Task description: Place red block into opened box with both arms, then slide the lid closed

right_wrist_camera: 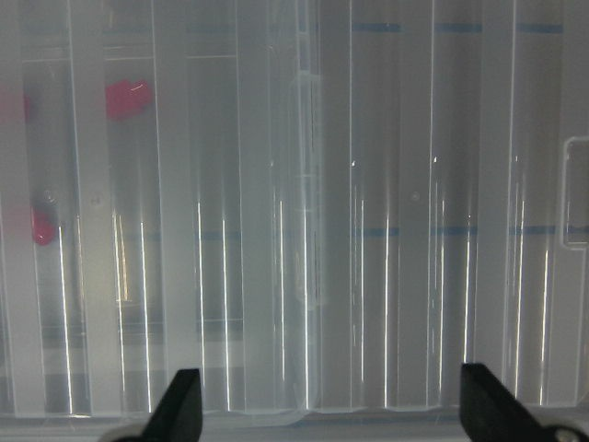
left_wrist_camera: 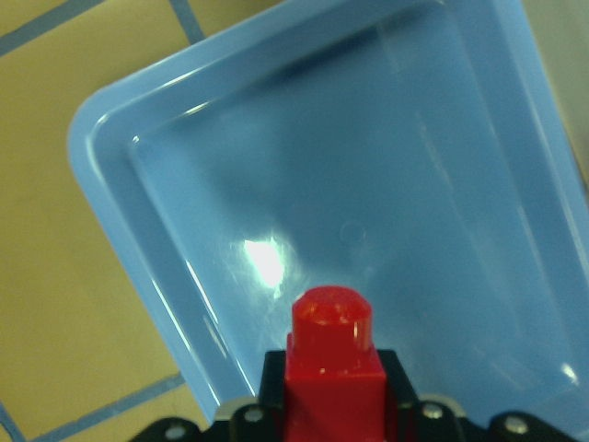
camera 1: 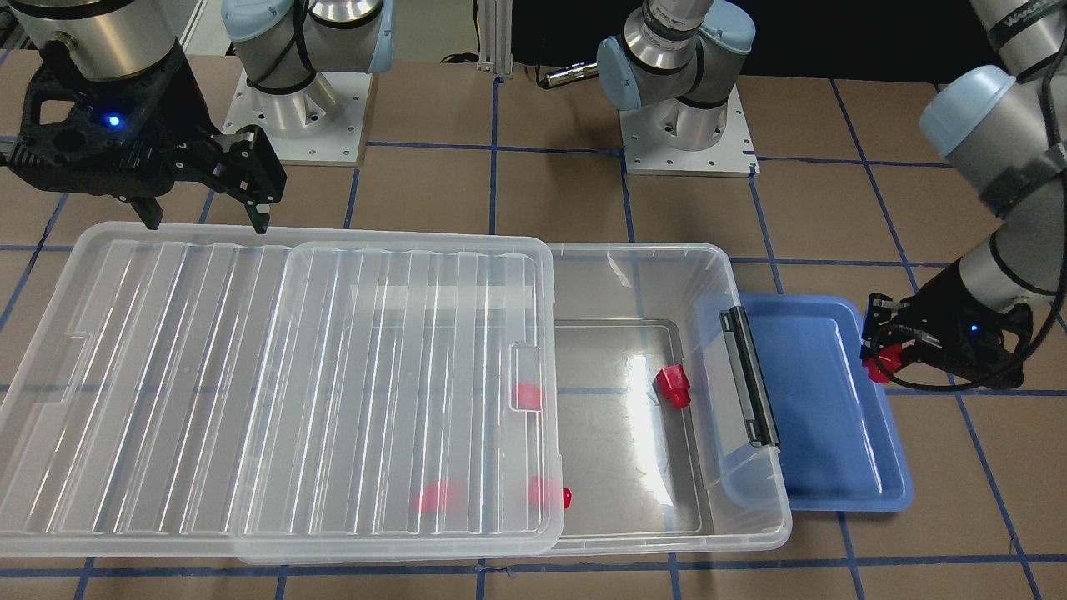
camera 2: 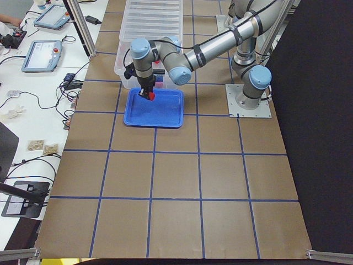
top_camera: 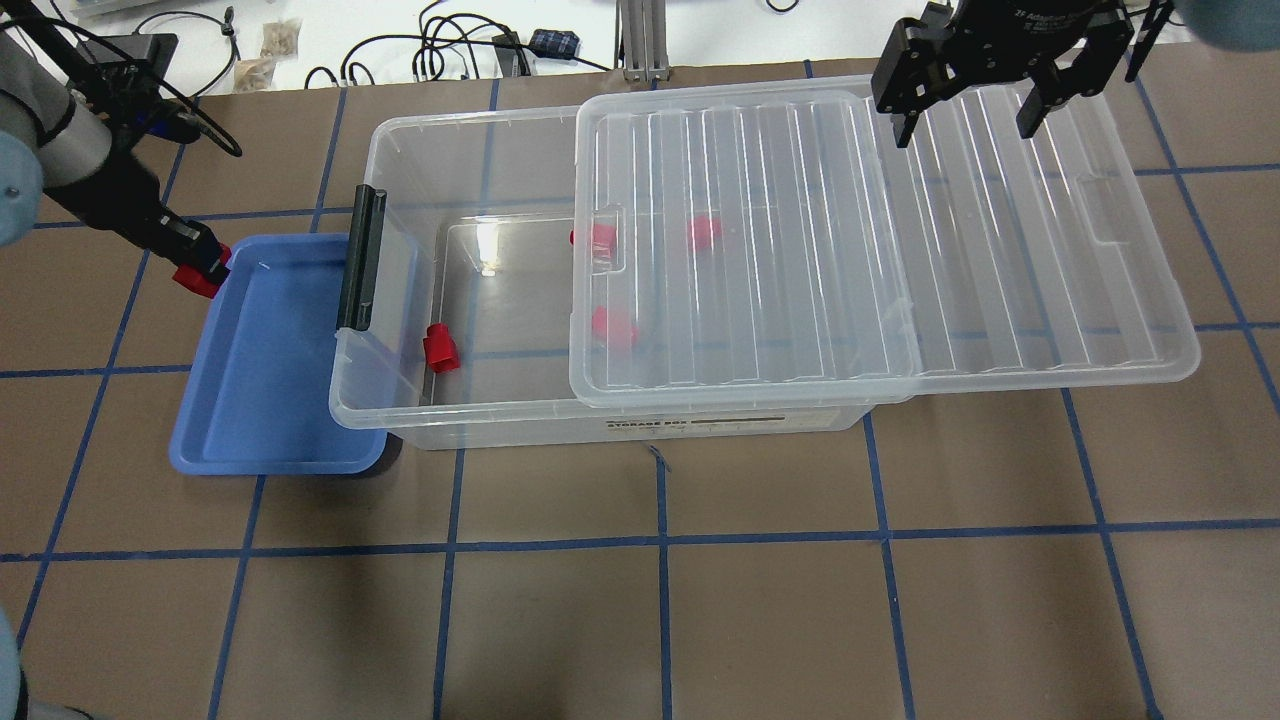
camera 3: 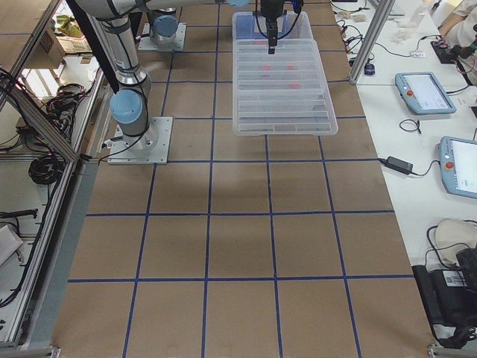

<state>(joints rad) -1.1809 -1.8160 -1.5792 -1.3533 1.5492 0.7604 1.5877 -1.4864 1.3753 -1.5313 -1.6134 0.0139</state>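
Left gripper [top_camera: 203, 268] clamped on red block [left_wrist_camera: 333, 361] over tray [top_camera: 270, 440] edge; box [top_camera: 400, 135] opening lies to its right. Right gripper [top_camera: 965, 128] spread apart above lid [top_camera: 1050, 280].

The left gripper [top_camera: 200, 262] pinches a red block [top_camera: 196, 281] over the far corner of the blue tray [top_camera: 270, 400]. The lid [top_camera: 1000, 250] half covers the box [top_camera: 400, 160]; the right gripper [top_camera: 968, 112] hangs above its far edge, fingers [top_camera: 903, 110] spread

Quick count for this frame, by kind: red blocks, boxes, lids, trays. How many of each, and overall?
Red blocks: 5 (1 held by the left gripper, 4 in the box, 3 of those under the lid)
Clear box: 1
Lid: 1
Blue tray: 1
Total: 8
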